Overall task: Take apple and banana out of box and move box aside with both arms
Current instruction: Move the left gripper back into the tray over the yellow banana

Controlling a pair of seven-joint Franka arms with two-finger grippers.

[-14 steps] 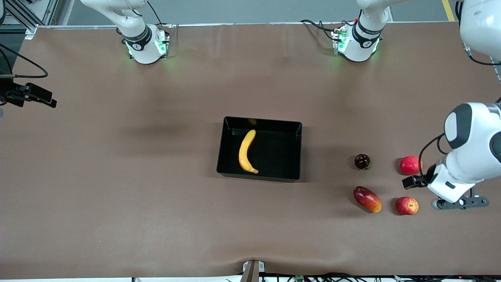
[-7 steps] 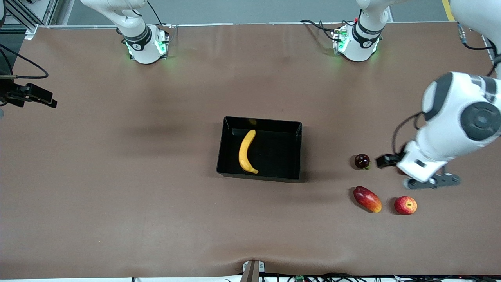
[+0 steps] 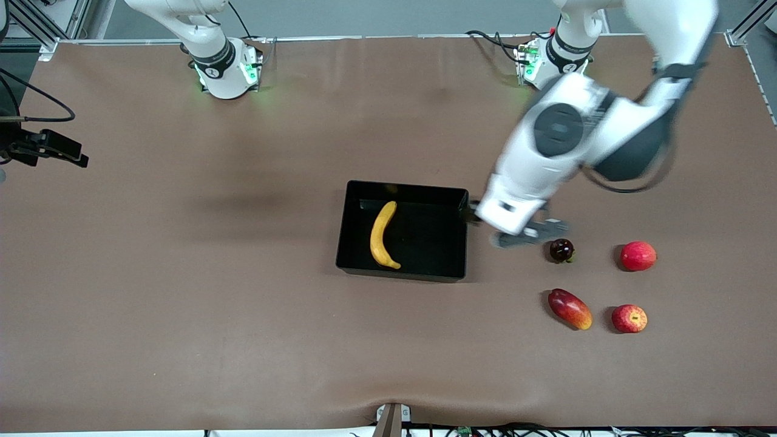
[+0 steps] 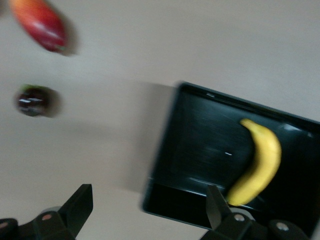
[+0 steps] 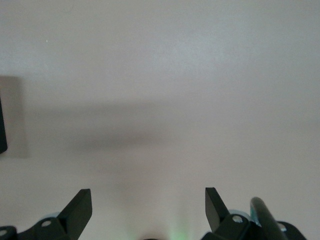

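The yellow banana lies in the black box at mid-table. The flecked red apple sits on the table toward the left arm's end, nearer the front camera than the box. My left gripper hangs over the box wall that faces the fruits. In the left wrist view it is open and empty, above a corner of the box, with the banana in sight. My right gripper is open and empty over bare table; it shows at the left edge of the front view.
A plain pinkish-red fruit, a dark round fruit and a red-and-yellow mango lie near the apple. The mango and dark fruit also show in the left wrist view. My black right gripper juts in at the right arm's end.
My left arm has swung from over the fruits at its end of the table across to the box's edge, open and empty. The fruits and the box have not moved.
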